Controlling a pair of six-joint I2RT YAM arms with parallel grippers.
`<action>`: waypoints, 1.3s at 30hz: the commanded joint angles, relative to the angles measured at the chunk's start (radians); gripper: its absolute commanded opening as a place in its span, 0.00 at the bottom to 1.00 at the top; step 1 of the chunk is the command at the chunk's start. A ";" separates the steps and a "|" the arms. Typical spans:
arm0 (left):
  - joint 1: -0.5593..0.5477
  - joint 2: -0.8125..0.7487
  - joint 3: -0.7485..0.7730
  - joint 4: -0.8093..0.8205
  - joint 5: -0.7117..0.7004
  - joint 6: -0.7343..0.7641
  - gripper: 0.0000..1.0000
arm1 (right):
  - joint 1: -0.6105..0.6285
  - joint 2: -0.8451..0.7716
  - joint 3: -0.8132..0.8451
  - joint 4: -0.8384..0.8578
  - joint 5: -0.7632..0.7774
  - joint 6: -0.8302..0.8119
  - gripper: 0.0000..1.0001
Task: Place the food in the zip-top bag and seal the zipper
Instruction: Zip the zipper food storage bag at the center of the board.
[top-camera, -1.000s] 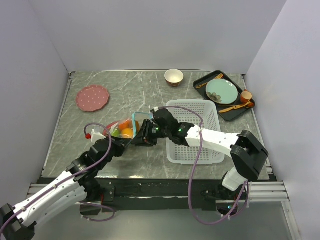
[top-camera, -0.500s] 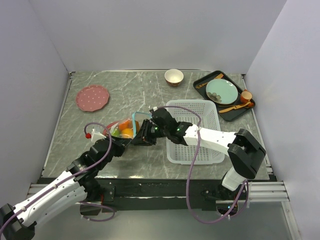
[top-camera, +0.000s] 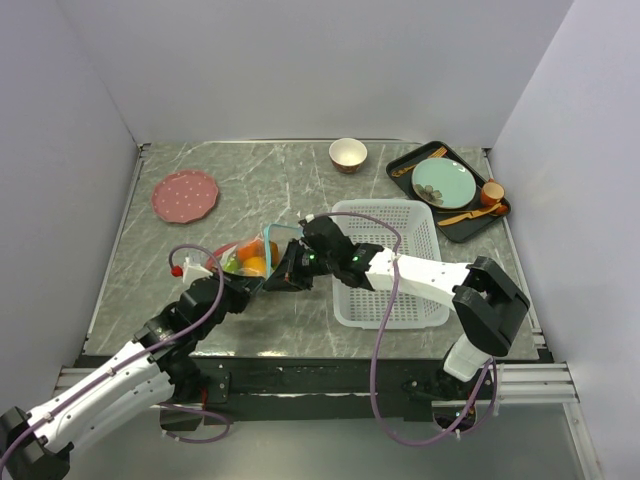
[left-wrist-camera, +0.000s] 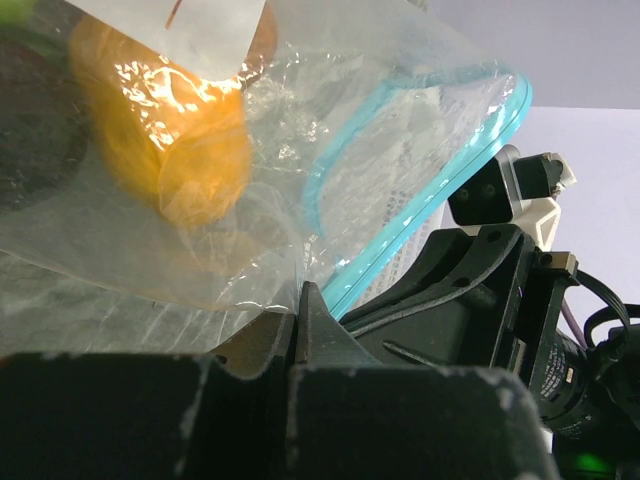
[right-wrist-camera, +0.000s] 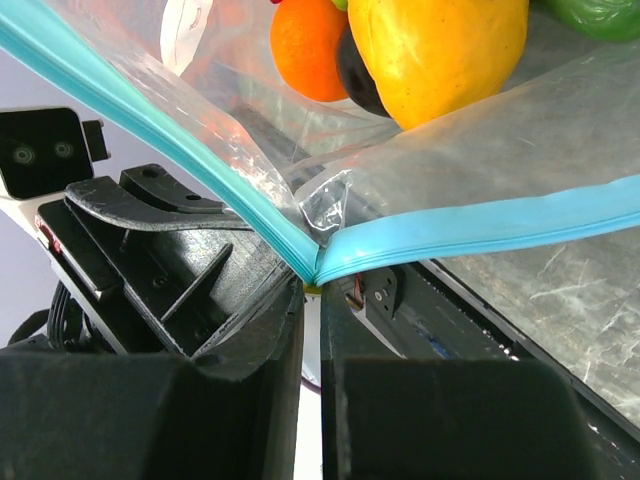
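I have the clear soft plastic zip-top bag (top-camera: 252, 256) caught between both arms, over the grey marble desk (top-camera: 250, 180) and just left of the white rectangular mesh basket (top-camera: 420, 300). I cannot tell whether its underside touches the desk.

My right gripper (right-wrist-camera: 312, 290) has its fingers pressed together on the narrow teal-blue zipper strip (right-wrist-camera: 520, 225), at the corner where the strip's two halves meet. Away from that pinch the halves spread apart, so the mouth gapes.

My left gripper (left-wrist-camera: 300, 300) is likewise closed, fingers meeting on the bag's clear film just beside the zipper's curve.

Through the plastic, the right wrist view shows a yellow fruit (right-wrist-camera: 440, 50), a small orange (right-wrist-camera: 310, 45) and a dark round fruit (right-wrist-camera: 355, 72) packed against one another, with something green (right-wrist-camera: 595, 15) at the frame's edge. The bag's white label (left-wrist-camera: 170, 25) shows in the left wrist view.

Farther back sit a pink dotted plate (top-camera: 185, 195), a small cream bowl (top-camera: 348, 154) and a black tray (top-camera: 405, 160) carrying a pale teal plate (top-camera: 444, 183).
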 joint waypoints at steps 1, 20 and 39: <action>0.000 -0.019 0.020 0.014 0.025 0.005 0.01 | -0.018 -0.018 0.026 0.059 0.014 0.000 0.06; 0.002 -0.068 -0.027 -0.044 0.091 -0.012 0.01 | -0.075 -0.074 0.023 0.139 0.040 -0.021 0.09; 0.002 -0.120 -0.041 -0.084 0.132 -0.004 0.01 | -0.113 -0.096 0.020 0.127 0.048 -0.033 0.10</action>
